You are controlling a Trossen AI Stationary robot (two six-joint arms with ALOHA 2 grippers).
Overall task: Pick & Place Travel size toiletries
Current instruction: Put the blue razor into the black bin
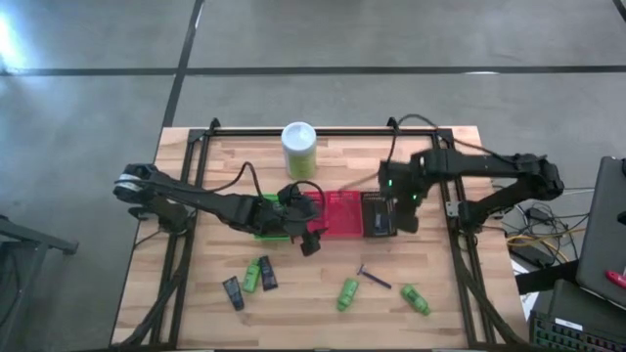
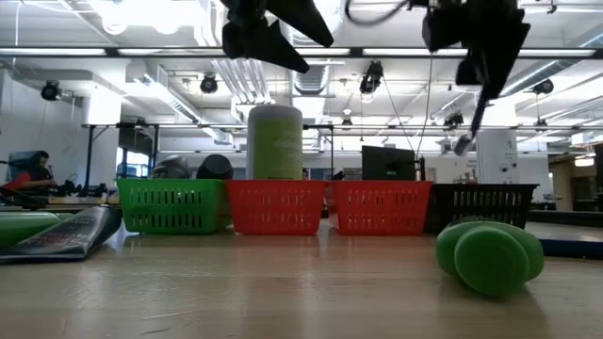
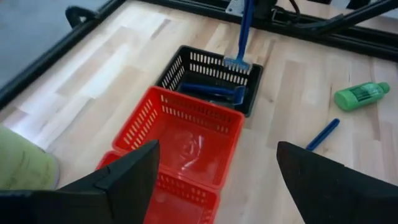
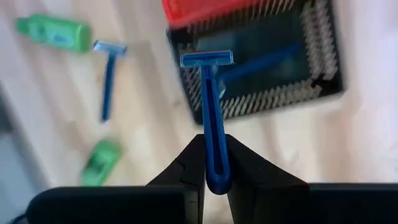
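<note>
Toiletries lay scattered along the near part of the wooden table (image 1: 323, 303): a dark tube (image 1: 233, 290), a green tube (image 1: 252, 275) and a second dark tube (image 1: 267, 273) lay close together at the near left, another green tube (image 1: 347, 293) sat near the middle, a blue razor (image 1: 374, 278) lay just beyond it, and a green bottle (image 1: 415, 299) rested at the near right. Farther back stood a row of baskets, from left to right a green basket (image 2: 171, 205), a red basket (image 2: 277, 206), a second red basket (image 2: 381, 206) and a black basket (image 2: 485, 204). Inside the black basket a razor (image 3: 211, 91) already lay. The left gripper (image 1: 311, 238) hung over the red baskets with its fingers spread wide and nothing between them. The right gripper (image 4: 214, 180) was above the black basket, its fingers pinching the handle of a second blue razor (image 4: 210, 106), whose head pointed down toward the basket. Behind the row stood a tall white-and-green canister (image 1: 298, 149)
</note>
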